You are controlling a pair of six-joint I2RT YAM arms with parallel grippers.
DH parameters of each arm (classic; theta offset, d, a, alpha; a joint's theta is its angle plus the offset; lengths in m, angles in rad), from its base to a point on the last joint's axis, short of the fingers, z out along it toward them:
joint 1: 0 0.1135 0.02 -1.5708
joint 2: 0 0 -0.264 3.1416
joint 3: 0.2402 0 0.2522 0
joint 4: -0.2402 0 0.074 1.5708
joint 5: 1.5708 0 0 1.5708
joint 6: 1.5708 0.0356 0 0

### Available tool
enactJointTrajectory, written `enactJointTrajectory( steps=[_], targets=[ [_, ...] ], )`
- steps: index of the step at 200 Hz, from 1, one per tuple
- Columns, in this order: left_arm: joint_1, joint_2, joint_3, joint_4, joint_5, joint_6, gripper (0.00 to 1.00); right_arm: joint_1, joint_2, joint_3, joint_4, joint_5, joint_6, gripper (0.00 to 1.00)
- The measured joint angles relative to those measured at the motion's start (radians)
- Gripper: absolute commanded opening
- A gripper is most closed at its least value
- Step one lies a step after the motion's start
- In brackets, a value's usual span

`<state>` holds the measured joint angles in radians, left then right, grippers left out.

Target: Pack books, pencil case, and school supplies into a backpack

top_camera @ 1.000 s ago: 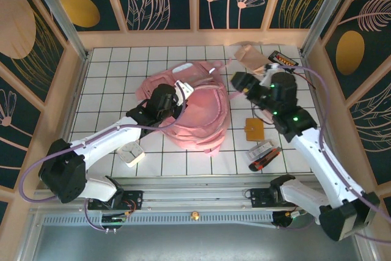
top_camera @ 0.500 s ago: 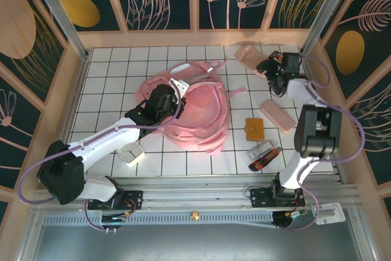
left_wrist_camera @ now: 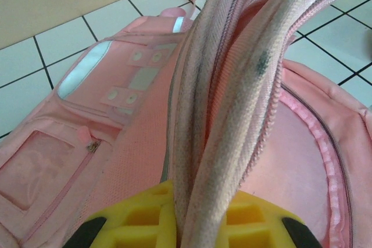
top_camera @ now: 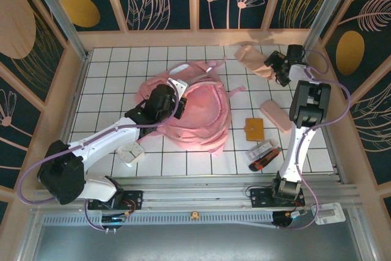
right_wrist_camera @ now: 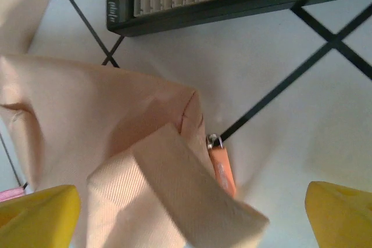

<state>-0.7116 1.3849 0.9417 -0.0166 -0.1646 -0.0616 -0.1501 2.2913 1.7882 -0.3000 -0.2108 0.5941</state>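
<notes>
The left fingers point(left_wrist_camera: 125, 233) pinched the raised rim of the light-pink fabric backpack point(top_camera: 204, 111) on the white tiled surface point(top_camera: 116, 65), while the right fingers point(right_wrist_camera: 35, 216) gaped wide over the soft beige-pink fabric pencil case point(right_wrist_camera: 104, 114) at the far-right corner, whose floppy fold could slip from a shallow grip.

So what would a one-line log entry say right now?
left claw: shut on backpack rim, lifted | right claw: open above beige pouch | notebook: on table
</notes>
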Motion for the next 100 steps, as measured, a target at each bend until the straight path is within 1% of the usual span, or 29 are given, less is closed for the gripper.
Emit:
enactJointTrajectory(
  steps=[26, 49, 68, 91, 100],
  targets=[
    [0.000, 0.000, 0.000, 0.000, 0.000, -0.001, 0.00, 0.003, 0.072, 0.097, -0.044, -0.001, -0.020, 0.99],
    [0.000, 0.000, 0.000, 0.000, 0.003, -0.004, 0.00, 0.006, 0.114, 0.182, -0.066, -0.004, -0.033, 0.91],
    [0.000, 0.000, 0.000, 0.000, 0.004, -0.008, 0.00, 0.008, 0.153, 0.232, -0.075, -0.006, -0.040, 0.79],
    [0.000, -0.002, -0.007, 0.005, 0.006, -0.012, 0.00, 0.009, 0.164, 0.243, -0.090, -0.005, -0.055, 0.57],
    [0.000, -0.004, -0.012, 0.006, 0.007, -0.012, 0.00, 0.010, 0.164, 0.244, -0.090, -0.008, -0.061, 0.46]
  ],
)
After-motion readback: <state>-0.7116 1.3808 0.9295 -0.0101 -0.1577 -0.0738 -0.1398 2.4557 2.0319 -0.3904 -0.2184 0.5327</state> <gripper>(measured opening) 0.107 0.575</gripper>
